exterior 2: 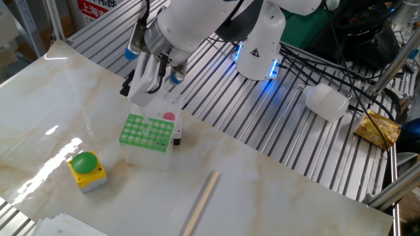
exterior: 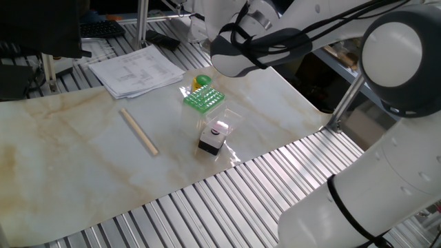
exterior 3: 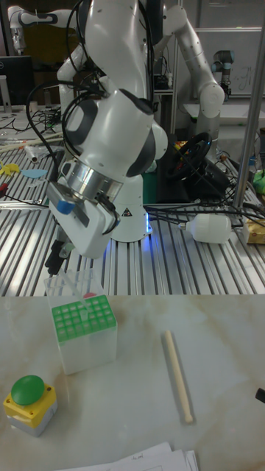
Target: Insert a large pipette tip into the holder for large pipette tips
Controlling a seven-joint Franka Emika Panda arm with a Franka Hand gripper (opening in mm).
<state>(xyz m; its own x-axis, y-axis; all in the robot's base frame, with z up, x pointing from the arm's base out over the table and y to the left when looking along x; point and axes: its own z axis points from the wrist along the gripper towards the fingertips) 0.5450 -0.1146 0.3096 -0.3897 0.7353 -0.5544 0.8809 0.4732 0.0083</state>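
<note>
You've got a pale marble-patterned worktop [exterior: 83, 158] laid over ribbed aluminium rails [exterior 2: 308, 141]. Behind it in the tall fixed view, a second white robot arm [exterior 3: 195, 62] stands by a metal post [exterior 3: 249, 110], with a dark monitor [exterior 3: 15, 77] at the left. A red-and-white sign [exterior 2: 95, 10] leans at the back, and blue light [exterior 2: 252, 62] glows on the rails.
</note>
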